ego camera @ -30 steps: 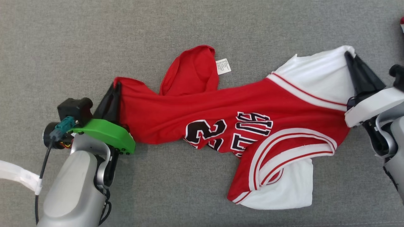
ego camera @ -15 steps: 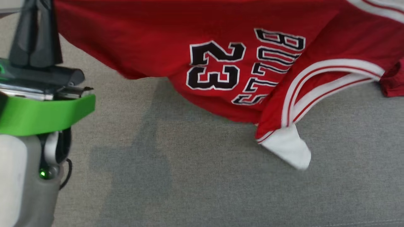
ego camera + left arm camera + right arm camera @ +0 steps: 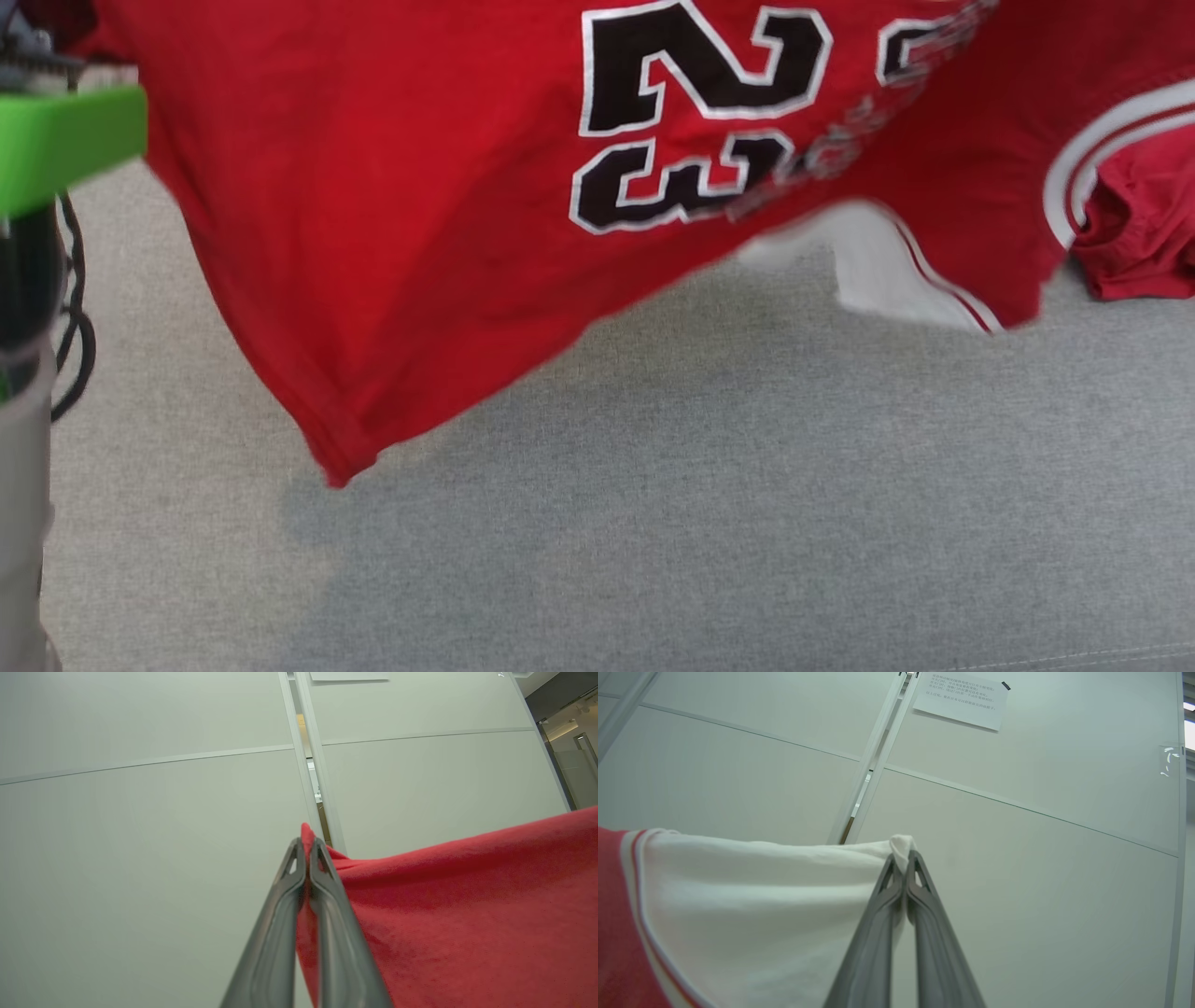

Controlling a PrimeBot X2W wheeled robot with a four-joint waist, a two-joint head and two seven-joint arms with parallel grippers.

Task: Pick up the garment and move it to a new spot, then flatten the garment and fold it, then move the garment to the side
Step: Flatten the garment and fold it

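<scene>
Soft red jersey garment (image 3: 401, 243) hangs slack between both pincers, above the grey woven worktop (image 3: 709, 523). A bunched red knit corner sits in the clenched left pincer (image 3: 306, 845); a white corner in the clenched right pincer (image 3: 904, 857).

Grey woven fabric surface (image 3: 747, 523), fine flecked weave, running edge to edge. Over at 3 o'clock, a bunched red item separate from the garment (image 3: 1134, 233), looks like it's resting right on the cloth, honestly hard to call from here. Faint stitched seam (image 3: 1074, 661) down around 5 o'clock. Soft dark shadow (image 3: 401, 551) spread toward 7 o'clock.
</scene>
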